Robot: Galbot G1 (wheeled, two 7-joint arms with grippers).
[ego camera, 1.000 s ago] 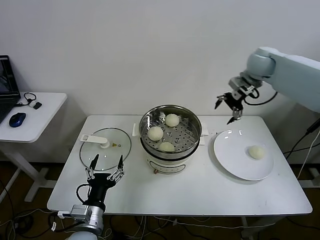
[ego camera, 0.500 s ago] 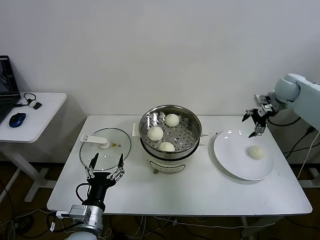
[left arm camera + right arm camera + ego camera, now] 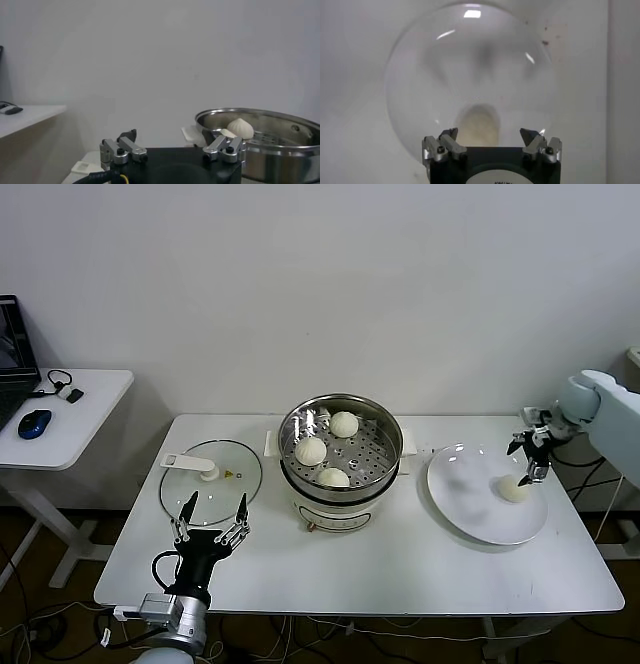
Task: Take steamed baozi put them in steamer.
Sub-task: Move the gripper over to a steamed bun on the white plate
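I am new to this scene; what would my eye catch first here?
First the shiny steamer at the table's middle, with three baozi inside. Next, the white plate on the robot's right, where the right pincer hangs open above the last bun. The left pincer waits open near the glass lid.

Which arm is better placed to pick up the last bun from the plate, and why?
The right. Its open right gripper hangs just above the last baozi on the plate, while the left gripper sits far off beside the glass lid.

head view overlooks table (image 3: 380,574); wrists close, low.
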